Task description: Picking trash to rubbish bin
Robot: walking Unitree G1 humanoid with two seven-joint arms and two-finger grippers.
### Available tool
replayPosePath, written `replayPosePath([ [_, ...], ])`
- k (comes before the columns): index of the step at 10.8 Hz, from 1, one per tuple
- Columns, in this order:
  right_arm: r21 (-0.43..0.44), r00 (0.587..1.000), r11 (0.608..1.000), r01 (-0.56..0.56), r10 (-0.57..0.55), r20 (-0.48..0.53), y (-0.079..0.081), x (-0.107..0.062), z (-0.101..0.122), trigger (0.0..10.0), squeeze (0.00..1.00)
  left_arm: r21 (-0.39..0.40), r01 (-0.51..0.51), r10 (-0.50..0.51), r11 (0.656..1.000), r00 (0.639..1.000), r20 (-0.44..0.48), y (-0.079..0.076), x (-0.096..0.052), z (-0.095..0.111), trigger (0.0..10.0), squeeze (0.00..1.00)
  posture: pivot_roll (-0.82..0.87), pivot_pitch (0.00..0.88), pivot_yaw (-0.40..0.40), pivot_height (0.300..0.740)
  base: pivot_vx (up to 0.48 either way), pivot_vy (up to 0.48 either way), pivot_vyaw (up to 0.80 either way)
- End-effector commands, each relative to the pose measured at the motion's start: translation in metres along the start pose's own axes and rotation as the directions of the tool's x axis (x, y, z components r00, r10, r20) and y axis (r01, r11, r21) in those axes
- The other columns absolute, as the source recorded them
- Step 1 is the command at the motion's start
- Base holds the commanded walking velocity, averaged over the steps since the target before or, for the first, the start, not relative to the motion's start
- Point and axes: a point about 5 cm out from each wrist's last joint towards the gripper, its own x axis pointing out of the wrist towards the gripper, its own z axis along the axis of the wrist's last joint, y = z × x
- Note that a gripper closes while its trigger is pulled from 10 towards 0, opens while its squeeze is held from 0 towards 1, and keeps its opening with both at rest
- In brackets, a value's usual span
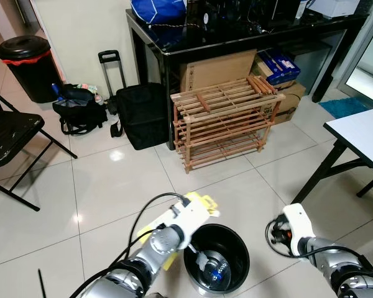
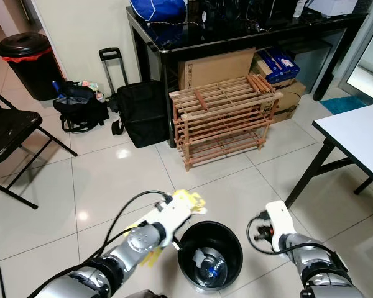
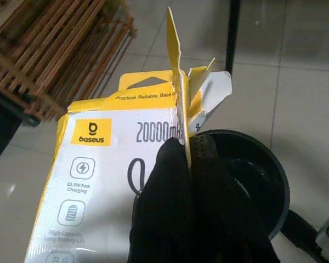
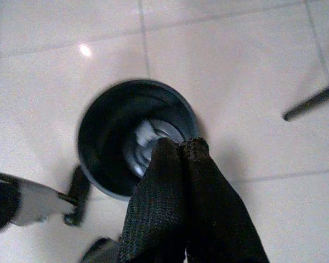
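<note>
My left gripper is shut on the flap of a yellow and white power bank box, which I hold at the left rim of a small round black rubbish bin on the tiled floor. In the eye views the box sticks up beyond my left wrist. Crumpled trash and a clear plastic bottle lie inside the bin. My right gripper is shut with nothing in it, hovering to the right of the bin and pointing down at it.
A wooden shoe rack stands ahead under a black table. A black trolley case and bag sit left of it. A tall black bin, a folding chair and a white table flank the floor.
</note>
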Motion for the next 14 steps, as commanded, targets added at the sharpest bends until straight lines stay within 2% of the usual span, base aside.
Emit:
replayPosePath([
  [1,-0.008,0.996,0.996,-0.089,0.089,0.030,0.006,0.000,-0.001,10.0,0.00,0.028,0.008,-0.008,1.000,1.000,0.019,0.001,0.001,0.005,10.0,0.00,-0.06,0.008,0.034,0.740,0.000,0.000,0.00],
  [3,-0.005,0.986,0.987,-0.164,0.164,0.030,0.011,-0.001,-0.005,10.0,0.00,0.027,0.013,-0.013,1.000,1.000,0.024,0.000,0.001,0.005,10.0,0.00,-0.06,0.017,0.038,0.740,0.000,0.000,0.00],
  [4,-0.009,0.965,0.967,-0.256,0.257,0.045,0.018,-0.001,-0.006,10.0,0.00,0.033,0.022,-0.023,0.999,0.999,0.033,0.000,0.001,0.005,10.0,0.00,-0.06,0.019,0.039,0.740,0.000,0.000,0.00],
  [6,-0.031,0.931,0.932,-0.361,0.362,0.053,0.025,-0.003,-0.007,10.0,0.00,0.033,0.028,-0.030,0.999,0.999,0.040,-0.002,0.001,0.006,10.0,0.00,-0.06,0.023,0.040,0.740,0.000,0.000,0.00],
  [10,-0.034,0.894,0.900,-0.435,0.437,0.100,0.028,-0.005,0.000,10.0,0.00,0.037,0.025,-0.026,0.999,0.999,0.041,-0.001,0.000,0.005,10.0,0.00,-0.06,0.026,0.038,0.740,0.000,0.000,0.00],
  [14,-0.034,0.903,0.909,-0.415,0.417,0.106,0.026,-0.005,0.001,10.0,0.00,0.029,0.016,-0.016,0.999,1.000,0.020,0.000,0.000,0.003,10.0,0.00,-0.06,0.027,0.040,0.740,0.000,0.000,0.00],
])
